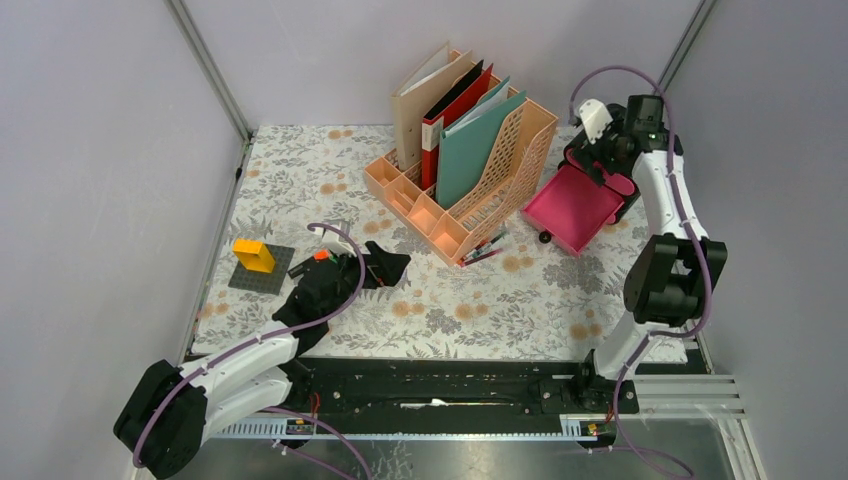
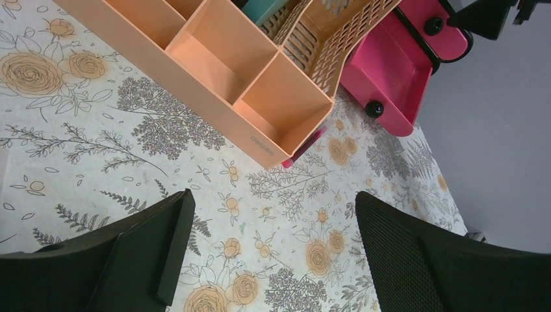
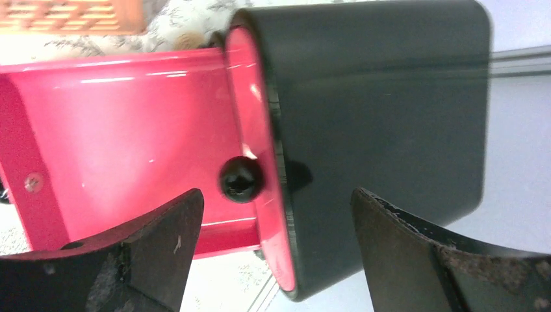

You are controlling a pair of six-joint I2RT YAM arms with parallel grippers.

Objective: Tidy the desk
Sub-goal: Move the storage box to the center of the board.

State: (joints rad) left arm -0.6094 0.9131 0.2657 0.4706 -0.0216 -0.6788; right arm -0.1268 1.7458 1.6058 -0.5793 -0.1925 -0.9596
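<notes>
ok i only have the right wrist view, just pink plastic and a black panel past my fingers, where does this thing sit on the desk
observer: the pink box sits toward the far right of the desk, beside the peach file rack.
operator: and the left arm, is it busy
observer: no, the left gripper hangs open over the cloth in front of the rack, holding nothing.
operator: anything loose on the left side
observer: a yellow block stands on a grey plate near the left edge.
</notes>
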